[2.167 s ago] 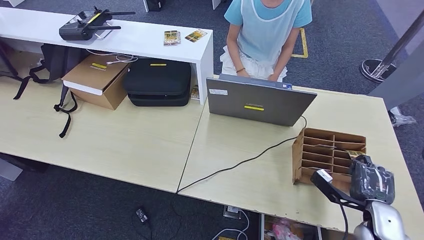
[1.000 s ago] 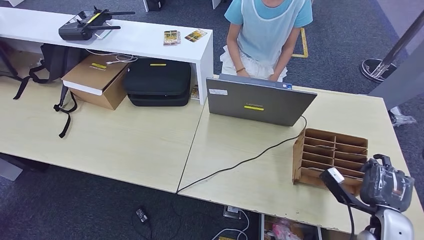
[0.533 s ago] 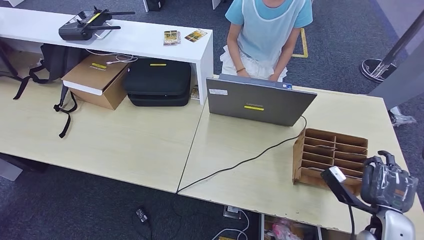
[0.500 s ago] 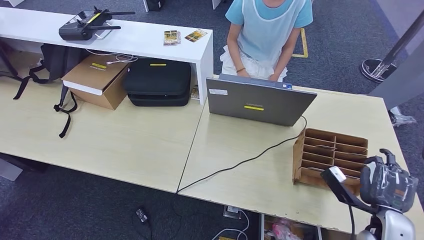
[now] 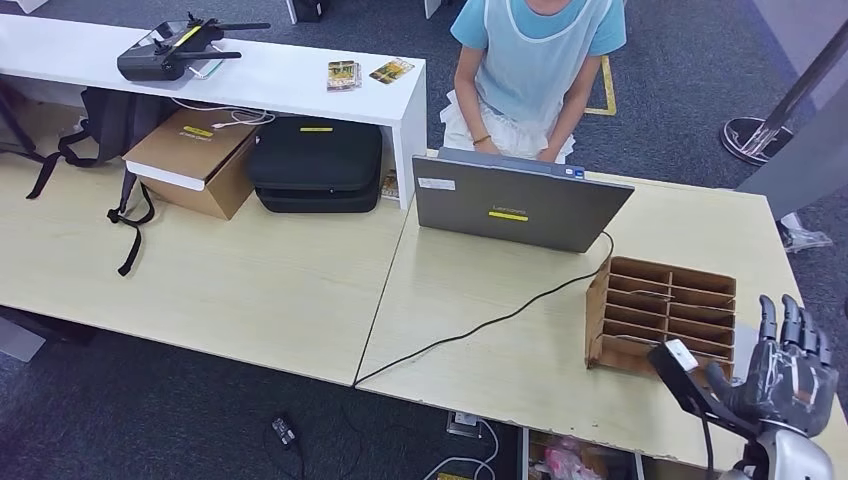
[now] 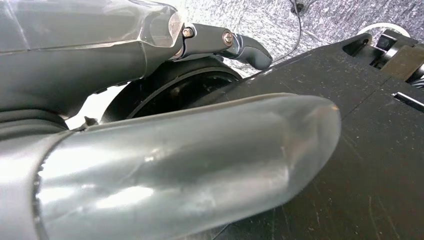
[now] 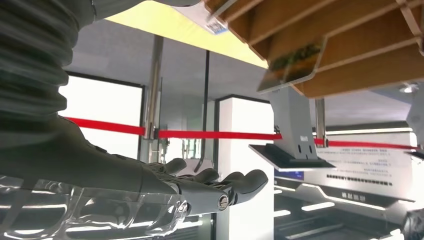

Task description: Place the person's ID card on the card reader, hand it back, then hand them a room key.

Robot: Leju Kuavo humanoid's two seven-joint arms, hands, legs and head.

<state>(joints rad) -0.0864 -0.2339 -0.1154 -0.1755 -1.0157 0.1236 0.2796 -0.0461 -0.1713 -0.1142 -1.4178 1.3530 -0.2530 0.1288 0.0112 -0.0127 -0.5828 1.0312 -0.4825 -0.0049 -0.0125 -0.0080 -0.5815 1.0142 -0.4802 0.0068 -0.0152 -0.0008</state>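
The left hand hangs beside dark parts of the robot's body; a thick thumb and one finger show in its wrist view, but whether the fingers are apart or curled cannot be told.

Far to the left of the right hand, across the desk, a white counter carries two small picture cards. Nearer, up and to the left of the hand, a grey laptop stands with its lid toward the robot and a person behind it, its black cable trailing off the desk edge.

Just left of and ahead of the right hand stands the wooden slotted card rack. Most slots look empty from above. In the right wrist view one room key card with a printed picture sticks partway out of a slot of the rack, so the key is close ahead of the fingertips.

That card should be light, thin, stiff and slick. It is probably best pinched on its flat faces at the protruding edge and drawn straight along the slot, since a skewed pull could jam it or tip the light rack.

The right hand is empty, its fingers spread and extended, and it touches nothing.
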